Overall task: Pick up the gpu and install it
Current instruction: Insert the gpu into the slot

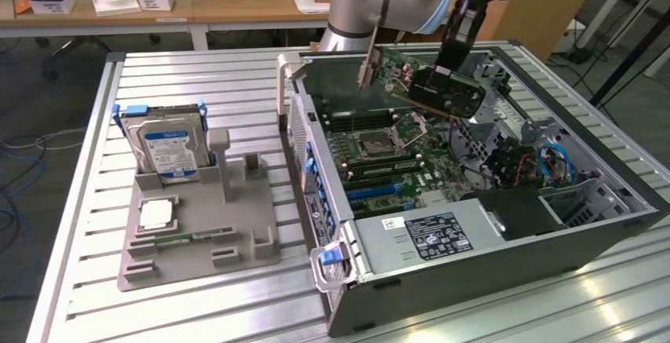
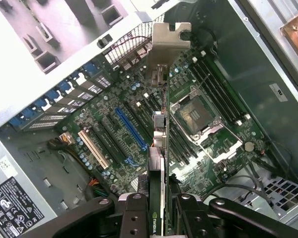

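Observation:
My gripper [image 2: 159, 208] is shut on the gpu [image 2: 159, 148], which I hold edge-on above the open computer case [image 1: 586, 241]. In the wrist view its silver end bracket [image 2: 167, 42] points away from me, over the motherboard [image 2: 139, 106] with its blue slot [image 2: 131, 130] and white slot [image 2: 93, 148]. In the exterior view the gpu [image 1: 445, 92] hangs tilted, its black cooler block facing the camera, above the motherboard [image 1: 403, 162] near the case's far end. The card stands clear of the board and touches no slot.
A grey parts holder [image 1: 199, 233] on the slatted table at the exterior view's left carries a blue-and-white hard drive [image 1: 168, 151], a chip [image 1: 155, 213] and a memory stick [image 1: 194, 239]. Inside the case sit the power supply [image 1: 435, 237] and blue cables [image 1: 555, 162].

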Action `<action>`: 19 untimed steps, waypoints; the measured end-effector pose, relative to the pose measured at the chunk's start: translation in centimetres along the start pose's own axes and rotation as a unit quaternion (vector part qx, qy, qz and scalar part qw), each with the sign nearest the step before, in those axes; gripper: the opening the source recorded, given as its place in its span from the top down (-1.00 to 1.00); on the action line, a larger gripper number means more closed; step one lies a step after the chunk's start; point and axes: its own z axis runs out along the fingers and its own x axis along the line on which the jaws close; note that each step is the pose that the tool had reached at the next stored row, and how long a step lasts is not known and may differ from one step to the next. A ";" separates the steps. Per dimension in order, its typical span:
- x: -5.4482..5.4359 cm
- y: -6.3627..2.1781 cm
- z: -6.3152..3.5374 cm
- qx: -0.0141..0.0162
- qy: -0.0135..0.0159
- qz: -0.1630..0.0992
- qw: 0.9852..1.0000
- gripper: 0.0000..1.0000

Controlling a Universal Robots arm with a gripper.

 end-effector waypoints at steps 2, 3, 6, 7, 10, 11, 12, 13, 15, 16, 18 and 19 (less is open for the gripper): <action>0.0 0.00 -0.01 0.000 0.000 -0.007 1.000 0.48; 0.0 0.00 0.00 0.000 0.001 -0.011 1.000 0.48; 0.0 0.00 0.00 0.000 0.001 -0.021 1.000 0.48; 0.0 0.00 0.00 0.000 0.001 -0.025 1.000 0.48; 0.0 0.00 0.00 0.000 0.002 -0.035 0.999 0.48; 0.0 0.00 0.00 0.000 0.002 -0.039 0.999 0.48; 0.0 0.00 0.00 0.000 0.002 -0.043 0.999 0.48; 0.0 0.00 0.00 0.000 0.002 -0.046 0.999 0.48; 0.0 0.00 0.00 -0.001 0.002 -0.053 0.999 0.48; 0.0 0.00 0.00 -0.001 0.003 -0.057 0.998 0.48; 0.0 0.00 0.00 -0.001 0.003 -0.064 0.998 0.48; 0.0 0.00 0.00 -0.001 0.003 -0.067 0.998 0.48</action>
